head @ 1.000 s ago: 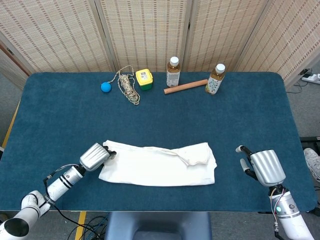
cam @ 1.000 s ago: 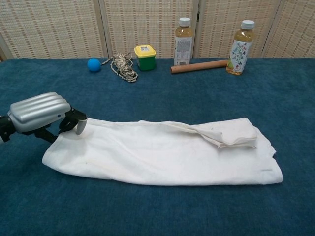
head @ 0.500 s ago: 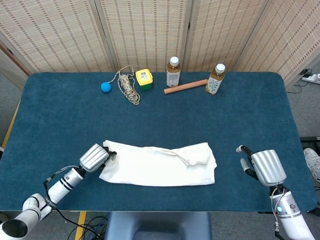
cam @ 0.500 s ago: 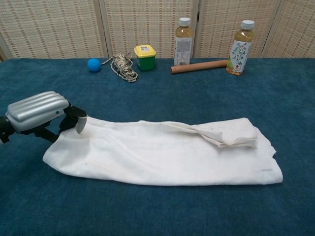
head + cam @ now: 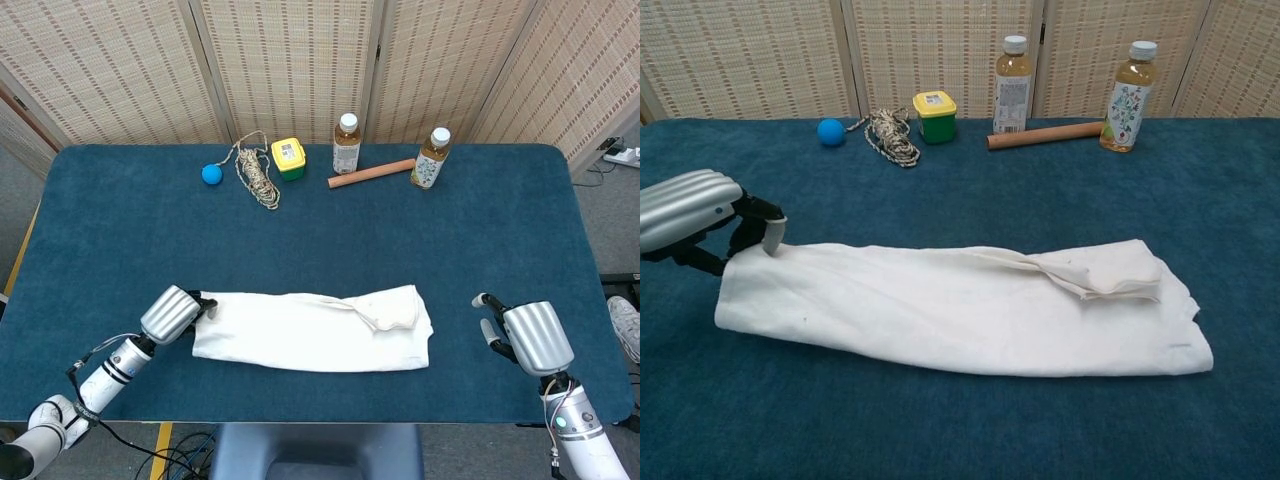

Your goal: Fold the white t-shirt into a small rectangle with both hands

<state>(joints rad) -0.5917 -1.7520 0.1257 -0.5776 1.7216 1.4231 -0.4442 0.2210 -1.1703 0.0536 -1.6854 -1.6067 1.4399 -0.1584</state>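
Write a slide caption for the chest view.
Left hand grips the left end of the white t-shirt, folded into a long strip on the blue table.

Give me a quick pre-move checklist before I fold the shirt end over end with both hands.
1. Left hand holds the left end of the t-shirt: ok; its fingers pinch that edge.
2. Right hand on the shirt: not ok; it is above the table, apart from the cloth.
3. Shirt lies as a long flat strip: ok.
4. Right end smooth: not ok; a bunched flap lies there.
5. Bottles, tube, tin, rope and ball away from the shirt: ok; all at the far edge.
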